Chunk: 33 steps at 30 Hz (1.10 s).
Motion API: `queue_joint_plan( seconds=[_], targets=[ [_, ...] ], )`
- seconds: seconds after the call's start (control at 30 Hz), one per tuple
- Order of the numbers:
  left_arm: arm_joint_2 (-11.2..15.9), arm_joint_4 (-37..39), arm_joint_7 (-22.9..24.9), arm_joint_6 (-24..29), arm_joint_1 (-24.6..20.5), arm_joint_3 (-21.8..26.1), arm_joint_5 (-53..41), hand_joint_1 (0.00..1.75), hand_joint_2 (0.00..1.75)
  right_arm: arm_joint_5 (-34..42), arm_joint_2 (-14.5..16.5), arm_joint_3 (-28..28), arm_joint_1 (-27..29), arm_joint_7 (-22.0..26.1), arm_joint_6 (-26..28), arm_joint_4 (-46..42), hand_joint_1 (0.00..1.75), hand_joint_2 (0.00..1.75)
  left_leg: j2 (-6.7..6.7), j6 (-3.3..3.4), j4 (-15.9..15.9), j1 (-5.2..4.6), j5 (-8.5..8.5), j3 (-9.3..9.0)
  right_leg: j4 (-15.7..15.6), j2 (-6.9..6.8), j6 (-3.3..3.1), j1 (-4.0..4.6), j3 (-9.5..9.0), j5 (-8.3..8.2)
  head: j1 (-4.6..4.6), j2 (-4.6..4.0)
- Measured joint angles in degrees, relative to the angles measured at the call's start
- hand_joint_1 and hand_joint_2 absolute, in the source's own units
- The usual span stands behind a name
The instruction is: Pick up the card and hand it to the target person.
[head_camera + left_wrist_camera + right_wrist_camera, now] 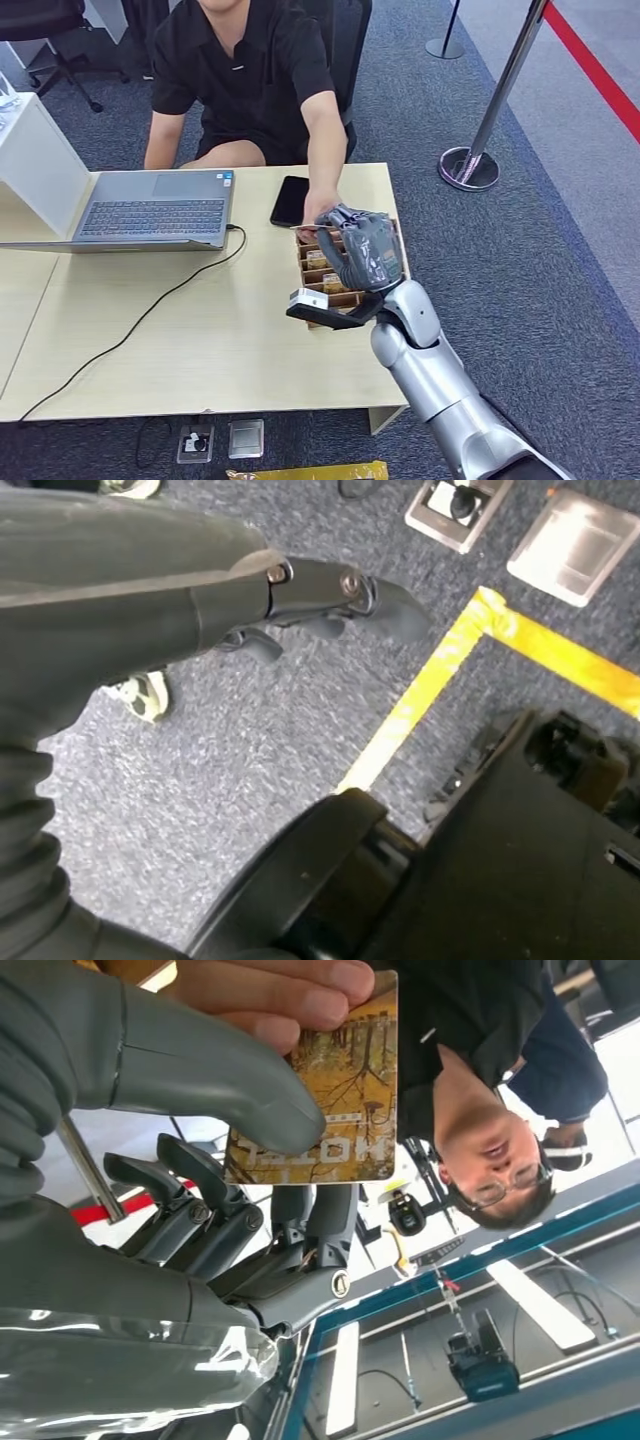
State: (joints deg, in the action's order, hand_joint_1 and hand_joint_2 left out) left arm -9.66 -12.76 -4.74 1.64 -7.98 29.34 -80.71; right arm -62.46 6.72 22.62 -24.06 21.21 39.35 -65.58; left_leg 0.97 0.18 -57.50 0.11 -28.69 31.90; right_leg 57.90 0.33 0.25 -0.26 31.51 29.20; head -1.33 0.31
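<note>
The robot's right hand (362,250) is raised above the wooden card box (313,275) at the near right of the desk (189,330), its thumb (219,1070) and fingers (324,1230) pinching a card (340,1100) printed with an autumn-forest scene. The seated person's hand (315,212) reaches across the desk, and its fingers (302,990) already lie on the card's far edge, so both parties have hold of it at once. The handover appears to be at its closing step: done well, it would mean keeping the arm steady, letting the person's grip settle, then easing thumb and fingers apart without tugging the card sideways or dropping it into the box below. Beyond the box lie a black phone (290,200) and an open laptop (155,210) with its cable (143,320) trailing off the desk. The left hand (332,600) hangs over grey carpet, fingers loosely extended, holding nothing.
</note>
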Motion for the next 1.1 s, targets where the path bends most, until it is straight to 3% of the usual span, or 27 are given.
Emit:
queue_joint_plan(
  seconds=[0.03, 0.07, 0.17, 0.33, 0.5, 0.73, 1.1],
  targets=[
    [0.02, 0.00, -0.11, 0.31, 0.06, 0.01, 0.24, 0.00, 0.00, -0.27, 0.20, 0.06, -0.09, -0.05, 0.01, 0.38, 0.32, 1.75, 0.01, 0.00, 0.00, 0.00, 0.00, 0.01, 0.00, 0.00, 0.00, 0.00, 0.01, 0.00, 0.02, 0.00],
    [0.02, 0.00, -0.17, 0.55, 0.13, 0.01, 0.50, 0.00, 0.00, -0.38, 0.33, 0.06, -0.15, 0.00, 0.01, 0.68, 0.00, 1.31, 0.01, 0.00, 0.00, 0.00, 0.00, 0.01, 0.00, 0.00, 0.00, 0.00, 0.01, 0.00, 0.04, 0.00],
    [-0.13, 0.02, -0.09, 1.02, 0.38, 0.02, 1.01, 0.00, 0.00, -0.53, 0.56, 0.01, -0.30, 0.25, 0.02, 1.48, 0.00, 0.00, 0.00, 0.00, 0.00, 0.00, 0.00, 0.02, 0.00, 0.00, 0.00, 0.00, 0.02, 0.00, 0.00, 0.01],
    [-0.21, 0.07, 0.28, 1.42, 0.81, 0.02, 1.31, 0.00, 0.00, -1.15, 0.85, -1.87, -0.14, 1.16, 0.05, 2.03, 0.00, 0.00, 0.00, 0.00, -0.01, 0.00, 0.00, 0.01, -0.01, 0.00, 0.00, 0.00, 0.03, 0.00, 0.01, 0.01],
    [-0.20, 0.14, 0.48, 1.86, 1.27, 0.07, 1.72, 0.00, 0.00, -0.88, 1.32, -8.76, 1.12, 3.21, 0.11, 2.03, 0.00, 0.00, 0.01, 0.00, -0.02, 0.00, 0.00, 0.01, -0.02, -0.01, 0.00, 0.00, 0.03, 0.00, 0.04, 0.01],
    [-0.20, 0.20, 1.30, 2.31, 2.01, 0.17, 2.22, 0.00, 0.00, 0.80, 0.80, -27.51, 3.41, 6.13, 0.14, 5.78, 0.00, 0.00, 0.03, 0.01, -0.03, -0.01, -0.01, 0.05, -0.07, -0.04, 0.01, -0.01, 0.05, 0.00, -0.06, 0.01],
    [-0.20, 0.24, 2.79, 2.16, 2.23, 0.17, 2.17, 0.00, 0.00, -4.69, -2.83, -54.12, 6.34, 0.13, 0.24, 20.42, 0.00, 0.00, 0.06, 0.02, -0.02, 0.00, -0.03, 0.07, -0.09, -0.06, 0.00, -0.01, 0.10, 0.01, 0.07, 0.01]
  ],
)
